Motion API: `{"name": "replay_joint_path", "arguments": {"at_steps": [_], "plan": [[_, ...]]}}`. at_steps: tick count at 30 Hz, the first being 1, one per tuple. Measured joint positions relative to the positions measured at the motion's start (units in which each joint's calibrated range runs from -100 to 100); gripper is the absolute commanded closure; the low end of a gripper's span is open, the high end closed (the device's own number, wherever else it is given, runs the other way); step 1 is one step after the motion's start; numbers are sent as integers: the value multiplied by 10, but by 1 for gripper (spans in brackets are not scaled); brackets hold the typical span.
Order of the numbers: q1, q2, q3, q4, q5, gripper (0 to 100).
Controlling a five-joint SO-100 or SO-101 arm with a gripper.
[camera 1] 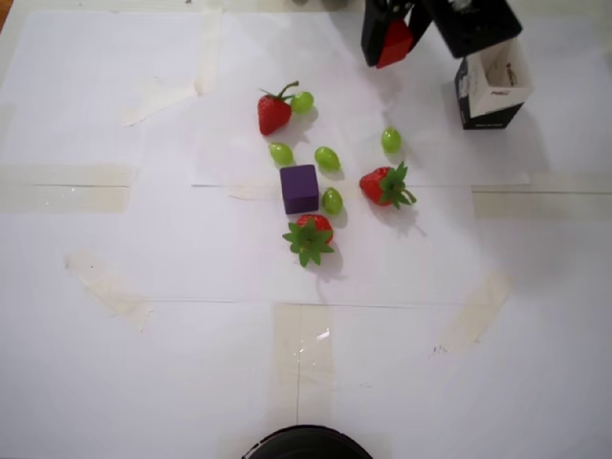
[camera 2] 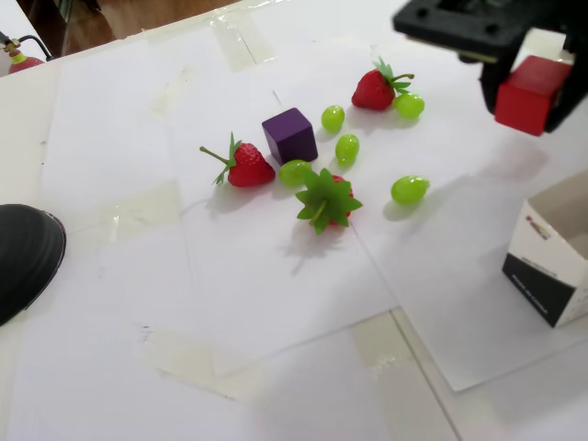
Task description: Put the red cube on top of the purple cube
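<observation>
table (camera 2: 83, 110): lying under taped white paper sheets | wooden floor (camera 2: 138, 14): showing at 11 o'clock | light: falling soft, even

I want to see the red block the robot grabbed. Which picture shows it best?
The fixed view: the red cube hangs above the table, faces clear, clamped in the gripper. The overhead view shows a good part of it between the fingers.

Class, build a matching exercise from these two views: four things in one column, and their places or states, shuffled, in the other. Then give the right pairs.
Things:
1. small bright-red solid cube
2. small dark-purple solid cube
3. black-and-white open paper box
4. black gripper

States:
A. stands empty at the paper's edge
B. held above the table
C. shut on a block
D. rests among strawberries and grapes

Pairs: 1-B, 2-D, 3-A, 4-C
</observation>
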State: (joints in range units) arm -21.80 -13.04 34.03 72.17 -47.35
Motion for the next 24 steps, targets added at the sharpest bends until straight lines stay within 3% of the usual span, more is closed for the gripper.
{"name": "replay_joint_path", "arguments": {"at_steps": [16, 24], "plan": [[139, 241, -410, 78, 78, 91], [145, 336, -484, 46, 83, 91]]}}
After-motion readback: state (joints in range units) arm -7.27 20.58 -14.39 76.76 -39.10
